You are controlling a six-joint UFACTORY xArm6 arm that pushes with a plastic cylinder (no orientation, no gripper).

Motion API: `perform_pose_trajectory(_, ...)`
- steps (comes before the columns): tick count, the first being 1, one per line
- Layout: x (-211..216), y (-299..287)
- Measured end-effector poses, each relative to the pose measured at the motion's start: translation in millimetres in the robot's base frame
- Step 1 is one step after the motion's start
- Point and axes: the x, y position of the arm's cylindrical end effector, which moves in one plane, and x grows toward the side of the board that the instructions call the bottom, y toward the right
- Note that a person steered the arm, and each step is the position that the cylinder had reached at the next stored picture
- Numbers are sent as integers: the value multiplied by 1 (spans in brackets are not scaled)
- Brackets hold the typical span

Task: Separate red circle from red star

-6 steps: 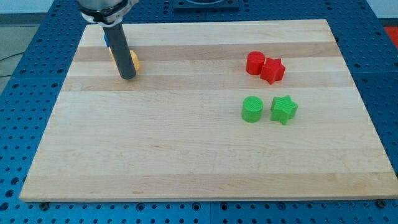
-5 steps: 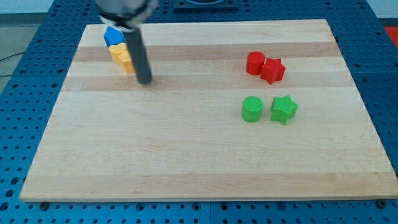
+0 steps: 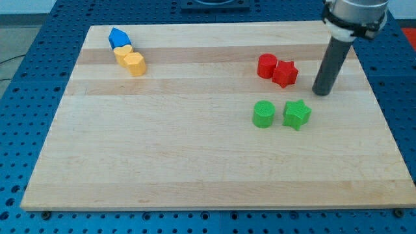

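The red circle [image 3: 266, 65] and the red star [image 3: 285, 73] sit touching each other at the view's upper right of the wooden board [image 3: 195, 143], the circle on the left. My tip [image 3: 321, 93] rests on the board to the right of the red star, a short gap away and slightly lower in the view. It touches no block.
A green circle [image 3: 263, 114] and a green star [image 3: 296, 114] sit just below the red pair. At the view's upper left, a blue block [image 3: 118, 36] and two yellow blocks [image 3: 130, 60] form a short row. Blue perforated table surrounds the board.
My tip has swept from the view's upper left, beside the yellow blocks, across the board to the right of the red star. No block has moved.
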Motion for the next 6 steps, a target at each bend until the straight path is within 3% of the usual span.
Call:
perform_pose_trajectory(3, -80, -126)
perform_pose_trajectory(4, -49, -122)
perform_pose_trajectory(6, -27, -198)
